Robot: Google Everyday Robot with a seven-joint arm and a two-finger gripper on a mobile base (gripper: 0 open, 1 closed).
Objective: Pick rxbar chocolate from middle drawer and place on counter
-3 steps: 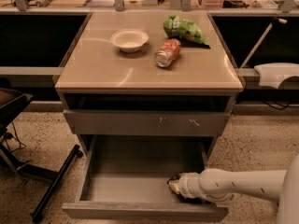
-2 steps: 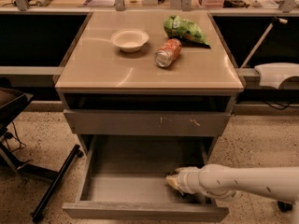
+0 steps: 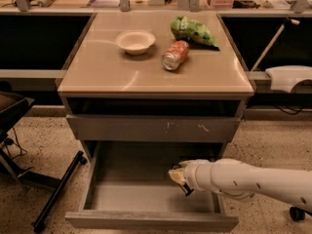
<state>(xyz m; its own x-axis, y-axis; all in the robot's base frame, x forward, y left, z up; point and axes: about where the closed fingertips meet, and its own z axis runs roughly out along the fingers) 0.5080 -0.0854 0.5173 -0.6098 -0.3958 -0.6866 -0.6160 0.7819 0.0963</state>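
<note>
Fingers (image 3: 177, 175) hang over the open middle drawer (image 3: 131, 195), right side.

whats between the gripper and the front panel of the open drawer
Only bare grey floor of the middle drawer. The gripper sits over the drawer's right half, as the camera view shows.

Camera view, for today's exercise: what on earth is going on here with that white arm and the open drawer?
The robot's white arm reaches in from the right, with its pincer raised over the pulled-out middle drawer, near its right wall. The rxbar chocolate can be made out there, grasped between the shut fingers. On the counter sit a bowl, a tipped soda can and a green snack bag; no bar lies there yet.
</note>
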